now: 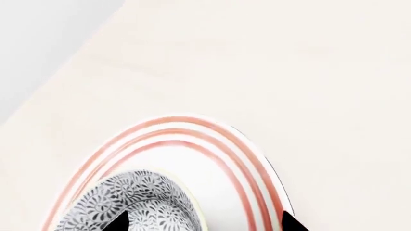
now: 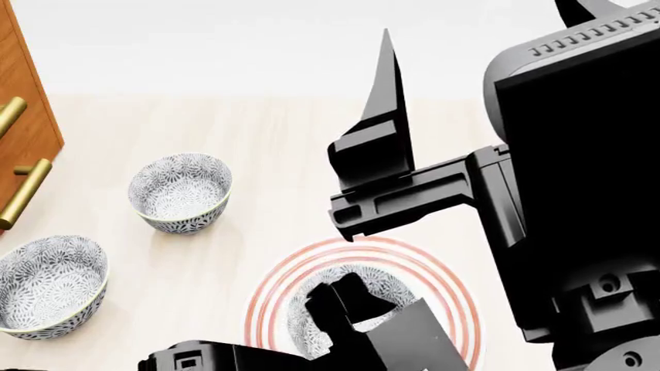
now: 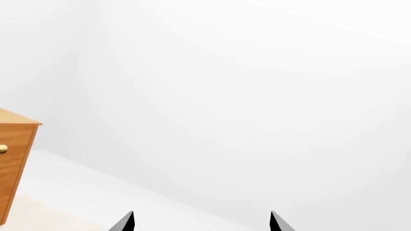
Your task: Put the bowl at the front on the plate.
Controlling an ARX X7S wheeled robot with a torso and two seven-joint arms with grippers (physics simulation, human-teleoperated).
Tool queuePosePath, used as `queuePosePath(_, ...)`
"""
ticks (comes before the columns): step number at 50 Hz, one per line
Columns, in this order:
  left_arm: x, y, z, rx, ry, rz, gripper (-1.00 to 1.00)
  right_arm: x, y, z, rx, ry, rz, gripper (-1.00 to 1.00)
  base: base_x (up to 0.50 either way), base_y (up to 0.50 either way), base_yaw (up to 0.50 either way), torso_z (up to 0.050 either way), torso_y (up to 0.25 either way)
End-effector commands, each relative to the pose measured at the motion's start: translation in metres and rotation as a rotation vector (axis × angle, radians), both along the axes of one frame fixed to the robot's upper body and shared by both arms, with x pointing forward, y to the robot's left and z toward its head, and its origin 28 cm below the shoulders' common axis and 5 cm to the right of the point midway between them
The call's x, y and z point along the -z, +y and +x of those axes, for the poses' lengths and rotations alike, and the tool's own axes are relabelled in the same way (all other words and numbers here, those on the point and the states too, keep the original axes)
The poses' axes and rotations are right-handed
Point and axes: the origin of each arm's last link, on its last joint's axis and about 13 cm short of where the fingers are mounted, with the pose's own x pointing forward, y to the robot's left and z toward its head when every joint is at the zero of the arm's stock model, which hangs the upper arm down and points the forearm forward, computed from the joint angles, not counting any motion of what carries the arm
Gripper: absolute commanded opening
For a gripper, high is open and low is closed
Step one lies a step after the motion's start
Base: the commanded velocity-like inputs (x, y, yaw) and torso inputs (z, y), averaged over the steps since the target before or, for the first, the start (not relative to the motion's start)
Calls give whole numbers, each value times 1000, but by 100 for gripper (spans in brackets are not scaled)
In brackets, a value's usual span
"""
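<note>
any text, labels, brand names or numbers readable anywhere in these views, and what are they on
None: no words, numbers, labels or brand marks can be read in any view.
The bowl on the plate carries only a grey floral pattern, as do the two other bowls.
The plate has only red rings.
The wooden cabinet with brass handles and the black robot arms show no lettering.

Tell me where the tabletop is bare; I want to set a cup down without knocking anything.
Bare tabletop lies behind the plate and between it and the far bowl. It is crowded at the plate itself, where the left gripper sits over the bowl, and near the cabinet beside the near-left bowl.
</note>
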Motion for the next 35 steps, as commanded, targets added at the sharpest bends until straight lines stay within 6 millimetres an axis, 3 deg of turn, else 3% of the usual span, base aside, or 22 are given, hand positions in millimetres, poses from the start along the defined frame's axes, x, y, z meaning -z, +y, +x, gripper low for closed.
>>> queuePosePath(1,-17,0,1,6,21,-87,100,0,1,0,1,-2,-1,100,0,0,0,0,0)
queuePosePath(20,-45,19,5,-34,14,-207,100,-2,2,-3,-5,-20,-2,100,0,0,0,0,0)
queuePosePath(35,-58,44,26,-182,-7,-286,100,-7,-2,-17,10,-67,9,100,0,0,0,0,0)
